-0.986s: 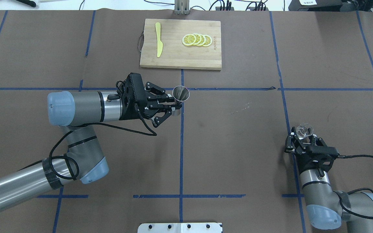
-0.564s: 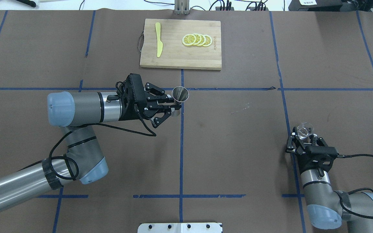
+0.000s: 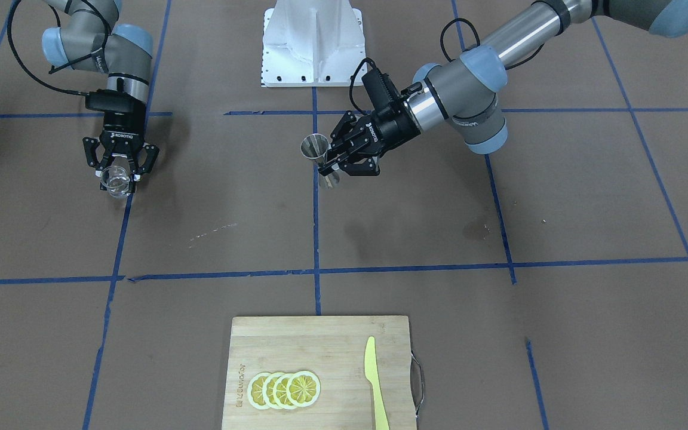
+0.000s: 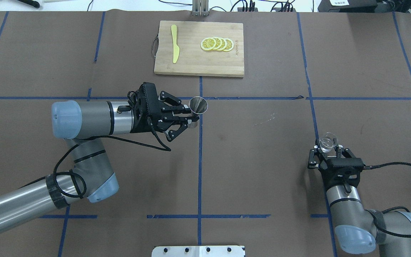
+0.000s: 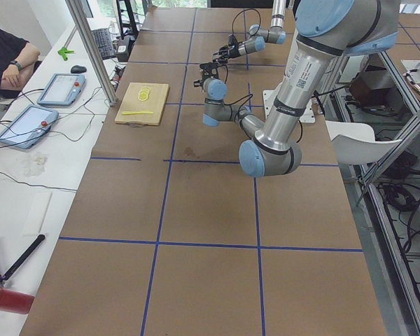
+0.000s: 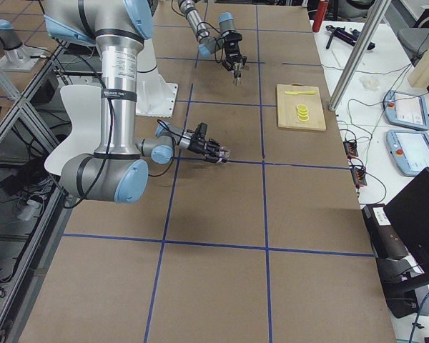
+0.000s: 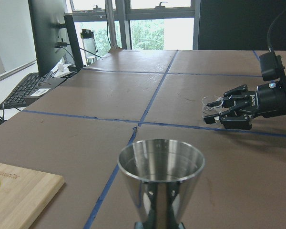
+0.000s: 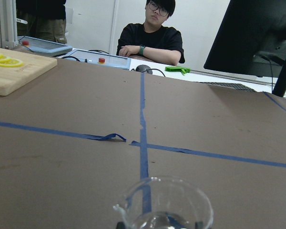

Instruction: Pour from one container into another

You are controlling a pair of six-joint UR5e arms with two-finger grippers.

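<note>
Gripping the steel jigger [image 4: 198,105] at its waist, the left tool [image 4: 192,120] holds it upright near mid-surface [image 4: 262,171]; the right tool [image 4: 328,150], well apart, clasps the glass cup [image 4: 327,142].

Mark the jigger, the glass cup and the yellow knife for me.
steel jigger [image 4: 198,105], overhead view, inside of its upper cone.
glass cup [image 4: 327,142], overhead view, clear body just below the rim.
yellow knife [image 4: 174,43], overhead view, middle of its length.
</note>
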